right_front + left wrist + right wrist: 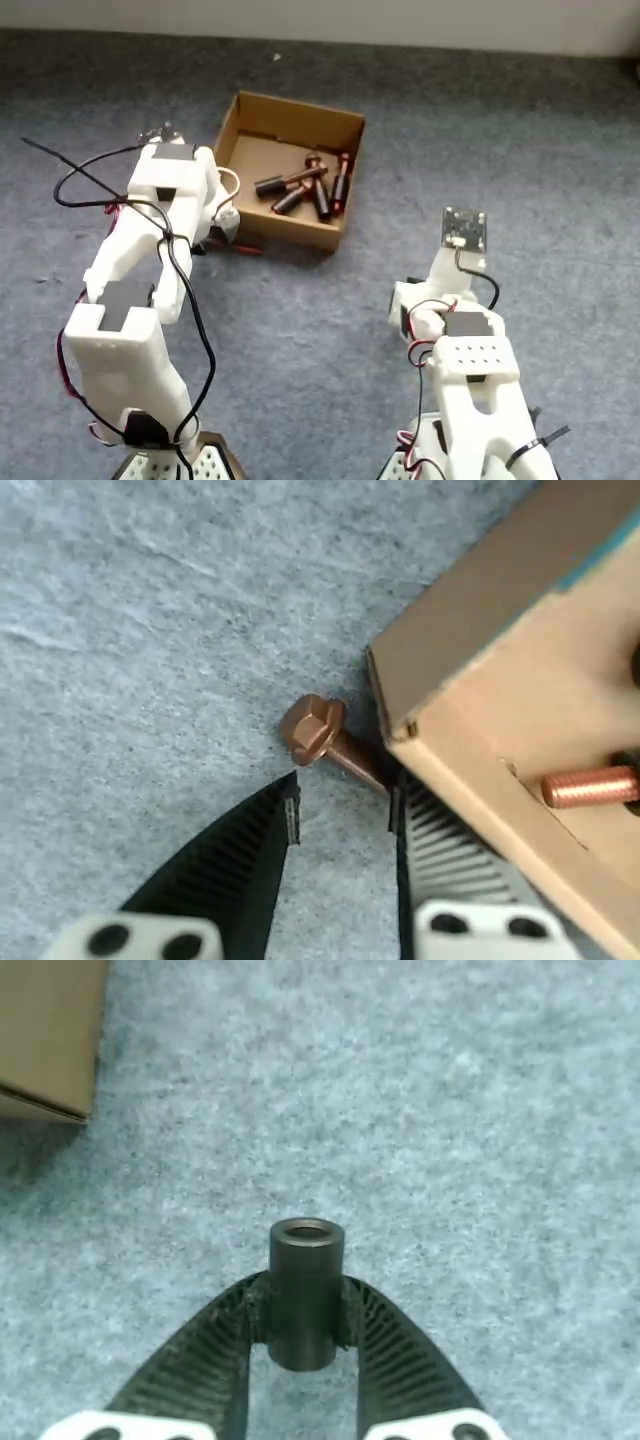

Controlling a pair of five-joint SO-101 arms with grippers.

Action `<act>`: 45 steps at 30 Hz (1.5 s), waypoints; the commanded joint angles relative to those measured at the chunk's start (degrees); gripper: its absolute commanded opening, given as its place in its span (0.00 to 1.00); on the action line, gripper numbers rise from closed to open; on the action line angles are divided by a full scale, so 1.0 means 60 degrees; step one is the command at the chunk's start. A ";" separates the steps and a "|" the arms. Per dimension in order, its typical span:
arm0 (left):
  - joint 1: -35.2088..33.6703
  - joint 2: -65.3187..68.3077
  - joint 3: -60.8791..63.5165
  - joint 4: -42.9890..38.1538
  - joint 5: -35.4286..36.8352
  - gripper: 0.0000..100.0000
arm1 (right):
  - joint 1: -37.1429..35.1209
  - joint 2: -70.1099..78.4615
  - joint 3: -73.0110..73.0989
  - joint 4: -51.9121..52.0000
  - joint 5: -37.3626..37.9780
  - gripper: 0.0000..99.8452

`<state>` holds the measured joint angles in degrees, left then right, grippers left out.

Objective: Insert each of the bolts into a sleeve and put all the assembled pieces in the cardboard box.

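A: Left side?
B: My left gripper (343, 815) is spread, just beside 1 bolt (318, 732) lying on the carpet (150, 630) against the cardboard box (480, 610).
A: Right?
B: My right gripper (304, 1305) pinches 1 dark sleeve (306, 1260).

No readable text, labels, numbers or signs on anything in view

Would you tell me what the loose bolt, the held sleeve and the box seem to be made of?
Bolt: likely copper-coloured metal, glossy hex head. Sleeve: probably dark metal, smooth matte tube with a bore, though plastic is possible. Box: brown cardboard, dull, with a raw cut edge.
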<state>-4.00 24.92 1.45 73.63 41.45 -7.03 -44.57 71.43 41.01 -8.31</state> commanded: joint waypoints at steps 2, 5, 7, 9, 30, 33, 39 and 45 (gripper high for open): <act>0.0242 0.0212 -0.0066 0.0044 0.0117 0.16 | 0.0110 -0.0242 -0.0051 -0.0183 -0.0015 0.00; 0.0300 0.0212 0.0168 -0.0015 0.0117 0.16 | 0.0110 -0.0242 -0.0051 -0.0183 -0.0015 0.00; 0.0315 0.0212 0.0315 -0.0015 0.0117 0.16 | 0.0110 -0.0242 -0.0051 -0.0183 -0.0015 0.00; 0.0315 0.0212 0.0344 0.0044 0.0117 0.16 | 0.0110 -0.0242 -0.0051 -0.0183 -0.0015 0.00; -0.1443 0.0125 -0.0154 0.0322 0.0703 0.16 | 0.0110 -0.0242 -0.0051 -0.0183 -0.0015 0.00; -0.0799 0.0183 -0.0212 0.0747 0.0689 0.16 | 0.0110 -0.0242 -0.0051 -0.0183 -0.0015 0.00; 0.0212 0.0081 -0.0315 0.1216 0.0718 0.16 | 0.0110 -0.0242 -0.0051 -0.0183 -0.0015 0.00; 0.0037 -0.0872 -0.1209 0.2696 0.0689 0.16 | 0.0110 -0.0242 -0.0051 -0.0183 -0.0015 0.00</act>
<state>-4.44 26.07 -1.63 83.65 45.14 -7.03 -44.57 71.43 41.01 -8.31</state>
